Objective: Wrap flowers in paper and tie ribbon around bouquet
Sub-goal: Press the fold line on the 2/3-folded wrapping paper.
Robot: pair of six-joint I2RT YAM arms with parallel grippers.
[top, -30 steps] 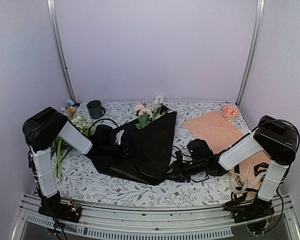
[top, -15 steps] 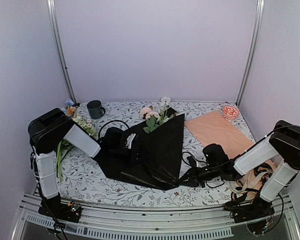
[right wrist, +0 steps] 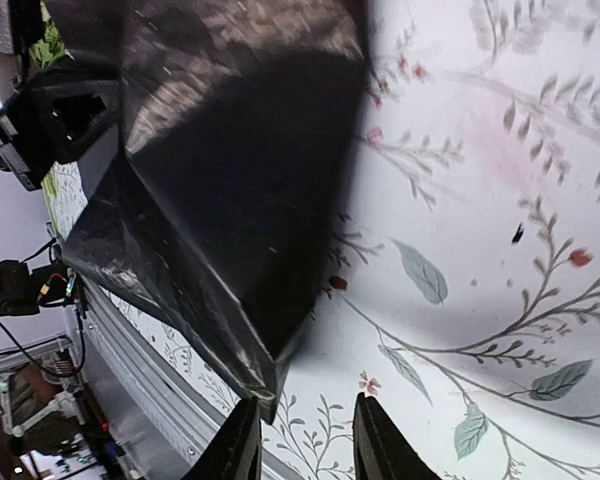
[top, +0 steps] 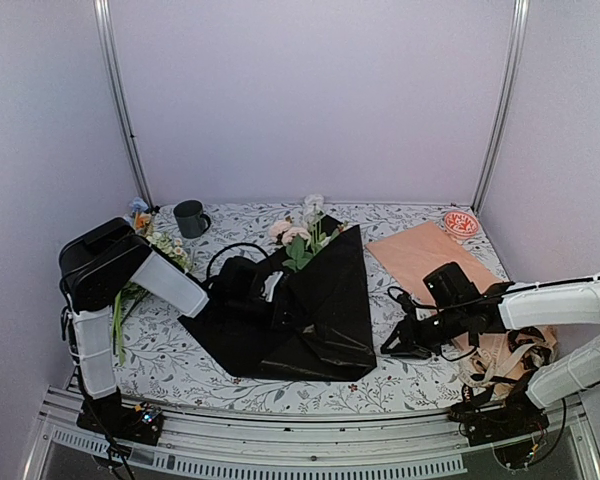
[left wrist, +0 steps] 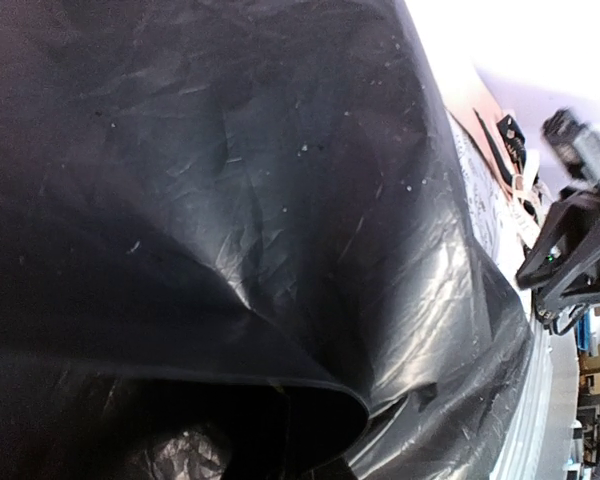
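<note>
Top external view: round red-white disc at far right, print too small to read. Bouquet mid-table, long axis near-to-far, blooms of flowers toward back wall. Paper black, glossy, creased, flaring toward near edge. Left gripper clenched, buried in paper fold; hold unconfirmed. Right gripper released, nothing between fingers, just beside paper's near corner.

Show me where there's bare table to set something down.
Bare cloth lies front-left, between the left arm and the paper, and along the back between the cup and the flowers. The right side is crowded: peach sheet, right pincer, ribbon.
</note>
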